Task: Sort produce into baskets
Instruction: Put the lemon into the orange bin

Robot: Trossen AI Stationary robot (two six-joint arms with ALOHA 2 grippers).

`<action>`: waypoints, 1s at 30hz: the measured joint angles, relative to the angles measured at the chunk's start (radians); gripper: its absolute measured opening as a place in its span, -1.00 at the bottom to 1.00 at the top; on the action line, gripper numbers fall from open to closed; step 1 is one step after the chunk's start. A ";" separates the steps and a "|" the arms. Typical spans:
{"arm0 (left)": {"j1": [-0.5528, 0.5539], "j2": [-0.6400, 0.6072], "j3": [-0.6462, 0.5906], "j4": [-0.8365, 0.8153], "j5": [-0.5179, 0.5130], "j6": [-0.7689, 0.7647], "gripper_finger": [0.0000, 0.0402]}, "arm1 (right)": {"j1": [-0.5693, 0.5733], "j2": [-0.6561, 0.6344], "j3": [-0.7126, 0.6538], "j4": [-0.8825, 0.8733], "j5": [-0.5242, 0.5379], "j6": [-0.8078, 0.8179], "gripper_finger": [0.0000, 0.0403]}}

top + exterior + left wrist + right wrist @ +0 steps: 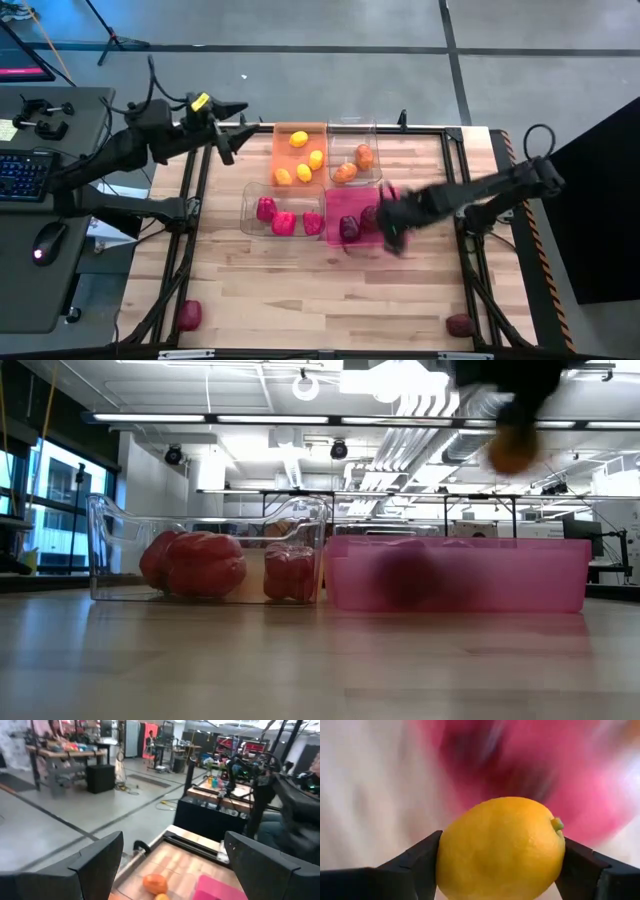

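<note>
The table (330, 300) is seen from above as a pale wood top, with four baskets clustered a bit toward 12 o'clock of its middle. The pink basket (350, 205) sits at roughly 3 o'clock of the cluster, with dark maroon pieces (349, 228) in it. Just beside it at 9 o'clock is a clear basket (250, 200) where red peppers (284, 222) are kept. At 12 o'clock of that one, the orange basket (298, 130) is filled with lemons (298, 139). The second clear basket (352, 130), at 12 o'clock of the pink one, has oranges (345, 172) in it.

The left arm is parked off the table's 10 o'clock corner, and the left gripper (228, 130) is held released there, fingers wide apart with nothing between them.

The right gripper (393, 228) is found at the 3 o'clock edge of the pink basket, up off the table. A lemon (500, 847) is clenched between its fingers, shown clearly in the right wrist view, touching both pads. In the low view the same held fruit is only caught as an orange-yellow blur above the pink basket.

Two stray maroon pieces are left on the table near the 6 o'clock edge, one (189, 315) toward 7 o'clock, the other (459, 324) toward 5 o'clock, well apart.
</note>
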 joint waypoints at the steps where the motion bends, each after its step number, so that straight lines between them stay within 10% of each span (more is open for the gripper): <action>1: 0.000 0.004 -0.002 0.000 0.009 -0.016 0.67 | -0.045 0.004 0.035 0.043 0.081 -0.059 0.43; 6: -0.002 0.007 -0.029 -0.002 0.035 -0.101 0.67 | -0.274 0.029 0.096 0.521 0.281 -0.342 0.44; 14: -0.002 0.007 -0.030 0.038 0.118 -0.251 0.67 | -0.512 0.281 0.118 1.213 0.143 -0.501 0.44; 30: -0.003 0.013 -0.030 0.070 0.101 -0.296 0.67 | -0.586 0.655 0.442 1.014 -0.100 -0.239 0.45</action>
